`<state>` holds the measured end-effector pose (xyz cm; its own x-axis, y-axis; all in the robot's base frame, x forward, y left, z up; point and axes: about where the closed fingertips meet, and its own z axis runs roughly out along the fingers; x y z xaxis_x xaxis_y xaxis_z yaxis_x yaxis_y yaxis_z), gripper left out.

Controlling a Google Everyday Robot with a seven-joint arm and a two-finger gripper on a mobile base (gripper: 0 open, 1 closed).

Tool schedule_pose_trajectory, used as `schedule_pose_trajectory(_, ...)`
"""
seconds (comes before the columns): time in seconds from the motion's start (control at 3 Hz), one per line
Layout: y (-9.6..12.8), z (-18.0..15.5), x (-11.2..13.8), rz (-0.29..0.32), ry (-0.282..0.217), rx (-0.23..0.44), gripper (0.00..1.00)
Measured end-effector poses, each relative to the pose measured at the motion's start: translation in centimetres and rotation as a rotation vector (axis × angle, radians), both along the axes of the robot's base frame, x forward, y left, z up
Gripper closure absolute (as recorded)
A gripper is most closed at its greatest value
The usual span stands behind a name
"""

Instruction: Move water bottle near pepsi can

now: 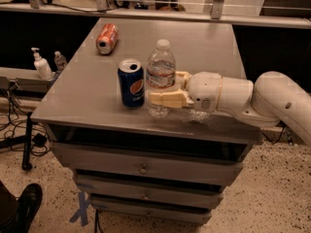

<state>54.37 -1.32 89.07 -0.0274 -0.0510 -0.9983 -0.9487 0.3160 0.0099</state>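
The water bottle, clear and ribbed with a white cap, stands upright on the grey table near its front edge. The pepsi can, dark blue with a silver top, stands upright just left of it, a small gap between them. My gripper reaches in from the right at the bottle's lower half. One cream finger crosses in front of the bottle and the other sits behind it. The jaws are opening around the bottle.
An orange can lies on its side at the table's back left. A white pump bottle and a tiny clear bottle stand on a lower ledge to the left. Drawers sit under the tabletop. A black shoe is at the bottom left.
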Motion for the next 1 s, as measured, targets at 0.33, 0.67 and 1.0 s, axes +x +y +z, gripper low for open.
schedule_pose_trajectory(0.33,0.32,-0.09,-0.4,0.031,-0.009,-0.007,0.36)
schedule_pose_trajectory(0.67,0.51,-0.13,-0.73,0.051,-0.015,-0.01,0.12)
schedule_pose_trajectory(1.0,0.58,-0.05,-1.0,0.063,-0.017,-0.01,0.0)
